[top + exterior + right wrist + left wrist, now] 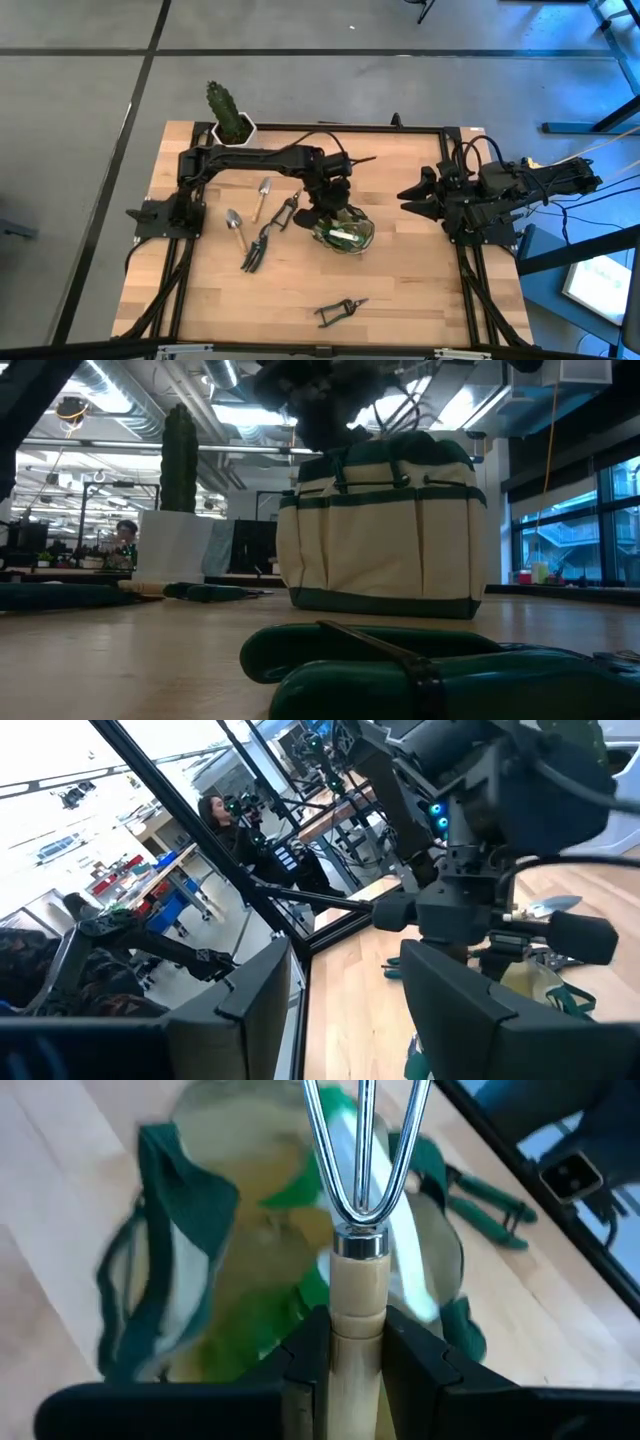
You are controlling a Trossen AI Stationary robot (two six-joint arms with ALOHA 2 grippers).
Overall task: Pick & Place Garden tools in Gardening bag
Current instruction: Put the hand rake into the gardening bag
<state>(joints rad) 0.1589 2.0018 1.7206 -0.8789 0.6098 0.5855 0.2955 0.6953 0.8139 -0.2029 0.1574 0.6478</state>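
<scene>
High view – bag: the gardening bag (343,232) is seen near the middle of the worktop (400,290), mouth up, with something green and pale already lying inside.
High view – left gripper (325,205): it is held over the bag's mouth; what it carries cannot be made out from here.
High view – tools left out: a trowel (262,195), a second silver tool (236,226) and two pairs of dark-handled pruning shears (258,245) are seen lying just left of the bag; a third pair is lying well apart, near the front edge.
High view – right gripper (420,195): it is parked at the right edge of the worktop, away from the tools.
Low view – bag: it is seen standing upright, with the left arm's dark bulk above its mouth; the shears fill the foreground.
Left wrist view – fork (358,1210): its wooden handle is clamped between the left fingers (306,1355), tines pointing down toward the open bag below; it is not yet released.
Right wrist view – right fingers (250,995): they are spread apart with nothing between them.
Progress (judged): one item appears bagged, the fork is about to be dropped in, and five tools are left on the worktop.
</scene>
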